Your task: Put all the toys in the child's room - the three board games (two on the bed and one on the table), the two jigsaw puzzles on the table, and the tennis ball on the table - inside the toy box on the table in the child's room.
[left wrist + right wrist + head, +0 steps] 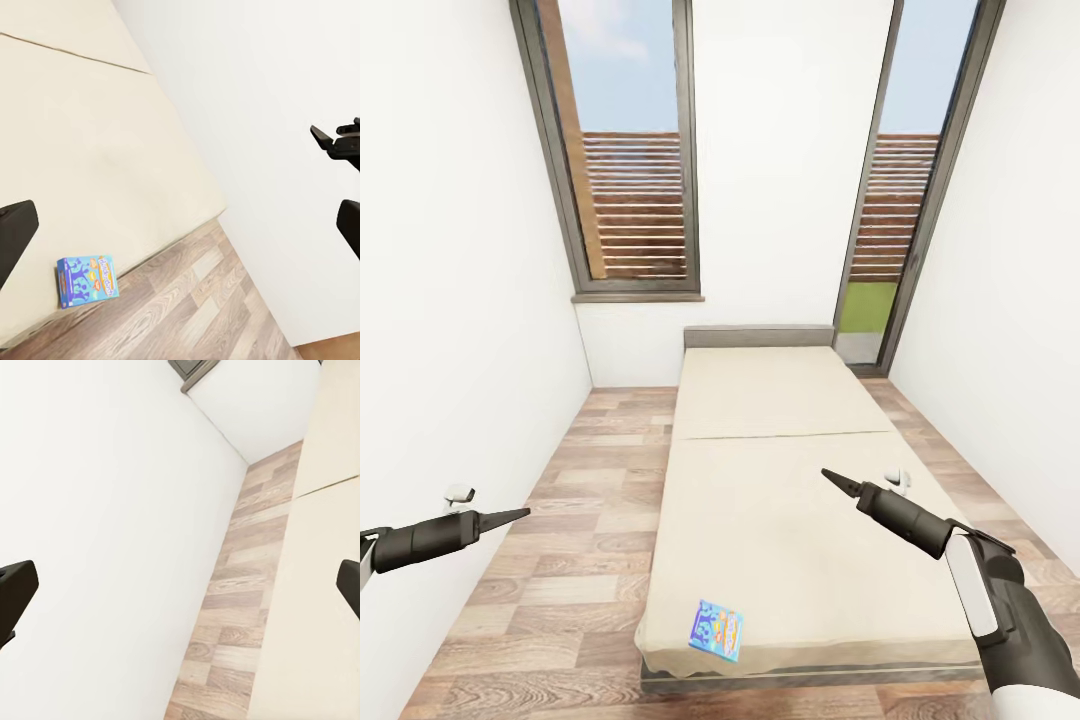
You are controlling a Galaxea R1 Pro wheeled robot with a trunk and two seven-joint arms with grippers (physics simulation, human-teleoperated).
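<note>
Facing the bed [780, 480] from its foot. One small blue board game [717, 630] lies flat near the foot edge, toward my left. Left gripper [520, 514] hovers over the floor, right gripper [830, 475] over the mattress; both look open, holding nothing. Step in hand: approach. Next, I judge: lower an arm, take the box by an edge.

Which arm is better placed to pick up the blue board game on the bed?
Probably the right gripper: it is over the bed, while the left gripper is beside it. The blue board game lies near the foot edge.
</note>
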